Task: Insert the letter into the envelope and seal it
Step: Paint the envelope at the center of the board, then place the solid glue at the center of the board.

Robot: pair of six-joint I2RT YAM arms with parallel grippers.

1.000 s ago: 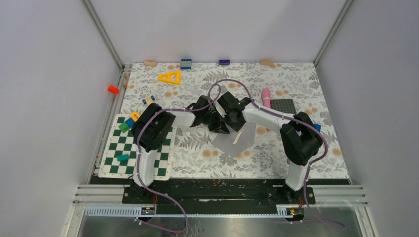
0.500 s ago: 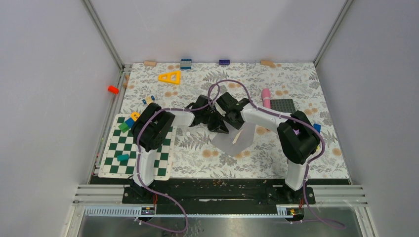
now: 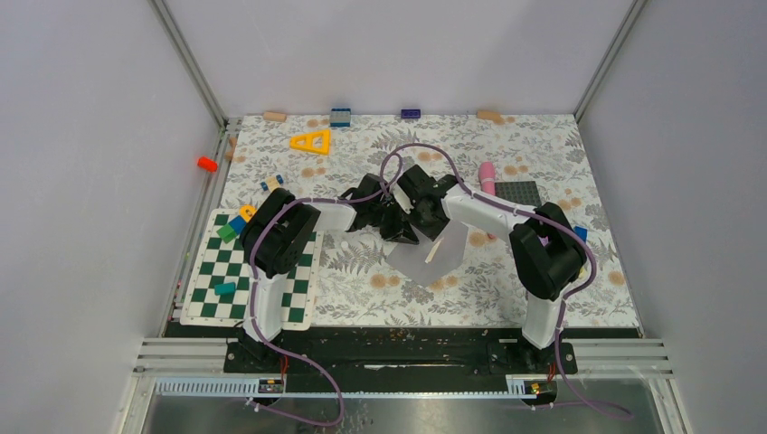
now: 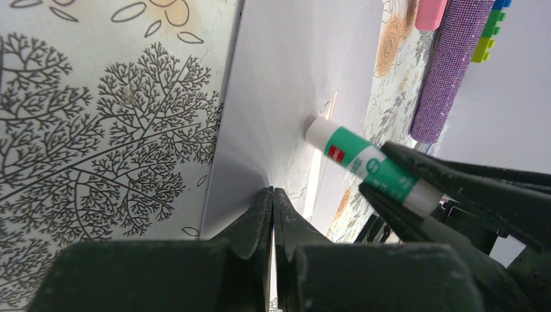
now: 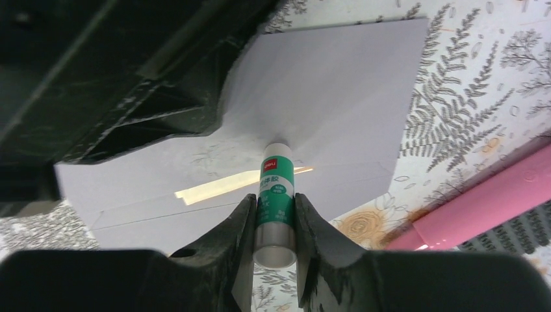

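One envelope [image 3: 423, 265] lies on the bench [image 3: 362, 294], and one letter [image 5: 221, 186] shows only as a thin tan strip at the envelope's mouth. One glue stick [image 5: 276, 185] is clamped in the right gripper [image 5: 274, 205], its tip touching the flap. The left gripper [image 4: 273, 196] is clenched and seems to pinch the flap's edge. A pink cylinder [image 3: 487, 178] and a studded plate [image 3: 518, 193] sit close to the envelope's right. Only floral bench surface shows on the envelope's near side.
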